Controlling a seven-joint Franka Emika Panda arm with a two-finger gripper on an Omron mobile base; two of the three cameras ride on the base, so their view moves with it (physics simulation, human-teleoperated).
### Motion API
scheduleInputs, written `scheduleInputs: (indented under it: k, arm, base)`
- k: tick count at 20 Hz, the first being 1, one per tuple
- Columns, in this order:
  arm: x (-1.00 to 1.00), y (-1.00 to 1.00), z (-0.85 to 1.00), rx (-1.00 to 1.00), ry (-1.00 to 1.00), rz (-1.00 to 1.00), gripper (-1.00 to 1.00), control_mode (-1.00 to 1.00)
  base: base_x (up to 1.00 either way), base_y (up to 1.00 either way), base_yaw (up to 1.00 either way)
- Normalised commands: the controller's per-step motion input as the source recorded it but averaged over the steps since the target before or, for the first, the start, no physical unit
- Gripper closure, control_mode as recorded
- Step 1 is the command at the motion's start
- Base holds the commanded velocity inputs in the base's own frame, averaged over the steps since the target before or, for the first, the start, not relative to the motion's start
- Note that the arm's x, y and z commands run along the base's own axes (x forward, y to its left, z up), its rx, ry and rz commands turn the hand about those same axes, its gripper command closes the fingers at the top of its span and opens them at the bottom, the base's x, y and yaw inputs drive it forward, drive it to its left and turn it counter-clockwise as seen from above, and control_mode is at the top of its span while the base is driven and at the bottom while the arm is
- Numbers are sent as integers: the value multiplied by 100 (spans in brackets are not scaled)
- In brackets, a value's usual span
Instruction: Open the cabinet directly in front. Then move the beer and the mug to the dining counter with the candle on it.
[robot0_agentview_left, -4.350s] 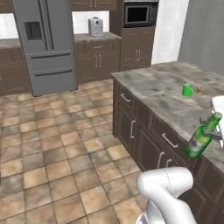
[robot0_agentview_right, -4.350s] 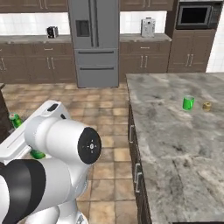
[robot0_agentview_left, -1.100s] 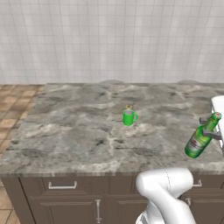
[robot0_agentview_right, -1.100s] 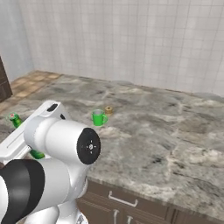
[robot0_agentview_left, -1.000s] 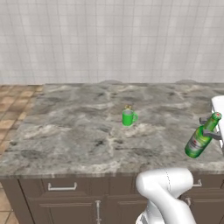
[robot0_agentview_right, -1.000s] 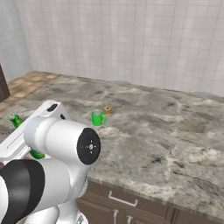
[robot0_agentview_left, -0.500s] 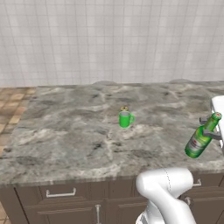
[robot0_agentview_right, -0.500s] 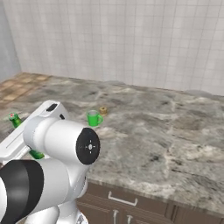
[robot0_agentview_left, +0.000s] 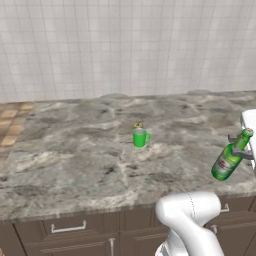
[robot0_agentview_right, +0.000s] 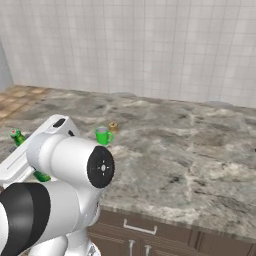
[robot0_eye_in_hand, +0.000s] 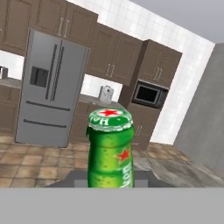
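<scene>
Glossy green glass beer, glossy mug, matt marbled stone dining counter, tiled wall.

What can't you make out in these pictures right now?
- Beer in the right base view: only its cap end and a bit of its lower end show; the robot's white arm hides the rest.
- Candle in the left base view: mostly hidden behind the mug, too small for detail.
- Beer's lower body in the hand view: cut off at the bottom.
</scene>
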Motion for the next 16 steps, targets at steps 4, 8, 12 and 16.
scheduleInputs:
  k: [4,8,12,16]
  arm:
    - [0,0,0,0,0,0,100,100]
    - [0,0,0,0,0,0,100,100]
    - [0,0,0,0,0,0,100,100]
    - [0,0,0,0,0,0,100,100]
  base:
    - [100,0,-25]
    - [100,0,-26]
    - [87,0,-20]
    - [37,0,-7]
